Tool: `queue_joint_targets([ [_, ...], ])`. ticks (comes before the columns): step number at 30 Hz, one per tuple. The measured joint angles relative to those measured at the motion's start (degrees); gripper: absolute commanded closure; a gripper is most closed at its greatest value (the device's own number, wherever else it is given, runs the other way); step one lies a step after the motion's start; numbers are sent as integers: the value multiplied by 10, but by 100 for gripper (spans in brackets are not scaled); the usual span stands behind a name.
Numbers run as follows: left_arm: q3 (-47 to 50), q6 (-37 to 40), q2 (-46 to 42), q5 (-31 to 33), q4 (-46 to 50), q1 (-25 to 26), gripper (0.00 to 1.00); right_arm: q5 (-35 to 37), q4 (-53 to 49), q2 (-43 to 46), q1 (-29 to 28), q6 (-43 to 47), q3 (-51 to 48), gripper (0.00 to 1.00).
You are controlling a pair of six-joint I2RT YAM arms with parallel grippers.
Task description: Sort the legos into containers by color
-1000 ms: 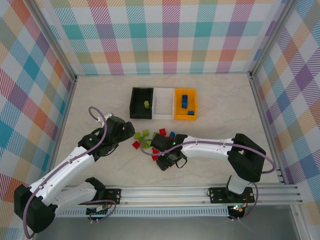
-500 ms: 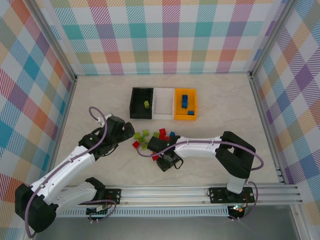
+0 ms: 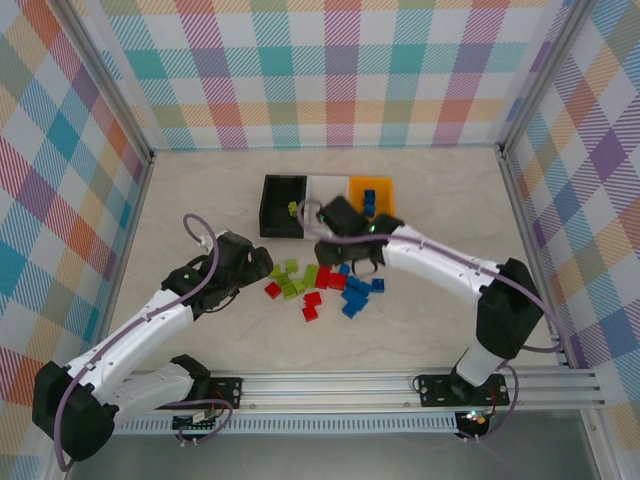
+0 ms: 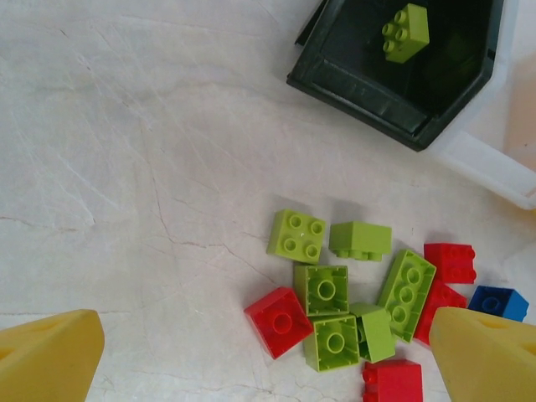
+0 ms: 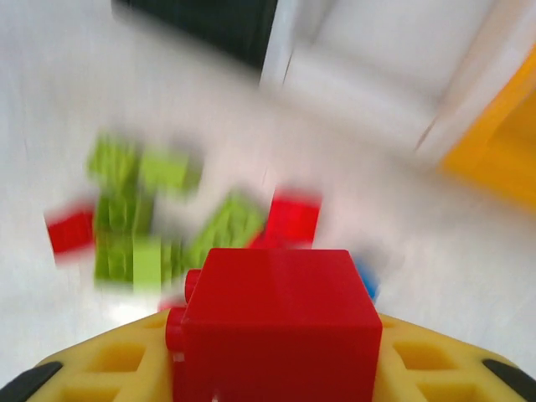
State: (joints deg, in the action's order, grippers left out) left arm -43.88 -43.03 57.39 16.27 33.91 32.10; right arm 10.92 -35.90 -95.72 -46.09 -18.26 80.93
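Your right arm (image 3: pixel 440 265) has swung up from loose legos (image 3: pixel 320 285). Right gripper (image 5: pixel 275 356) clamped on red brick (image 5: pixel 276 306), white bin (image 5: pixel 394 75) ahead. Left gripper (image 4: pixel 266 356) spread wide over green bricks (image 4: pixel 322 289).

table (image 3: pixel 450 200): pale marbled top. far centre: three joined bins in a row, black bin (image 3: pixel 267 208) left, white bin (image 3: pixel 328 184) middle, orange bin (image 3: pixel 354 186) right. just near of them: loose cluster, green legos (image 3: pixel 288 284) left, red legos (image 3: pixel 313 300) centre, blue legos (image 3: pixel 353 305) right.
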Motion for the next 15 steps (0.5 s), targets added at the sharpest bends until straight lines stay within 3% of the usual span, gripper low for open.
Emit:
queue_joint_targets([
  [6, 13, 4, 0, -24, -1, 0, 0, -2, 8, -161, 81, 3, 195, 61],
  [11, 30, 7, 0, -54, -9, 0, 0, -2, -30, -303, 99, 1, 328, 57],
  [15, 34, 9, 3, -78, -12, 0, 0, 0, -58, -355, 101, -8, 380, 50],
])
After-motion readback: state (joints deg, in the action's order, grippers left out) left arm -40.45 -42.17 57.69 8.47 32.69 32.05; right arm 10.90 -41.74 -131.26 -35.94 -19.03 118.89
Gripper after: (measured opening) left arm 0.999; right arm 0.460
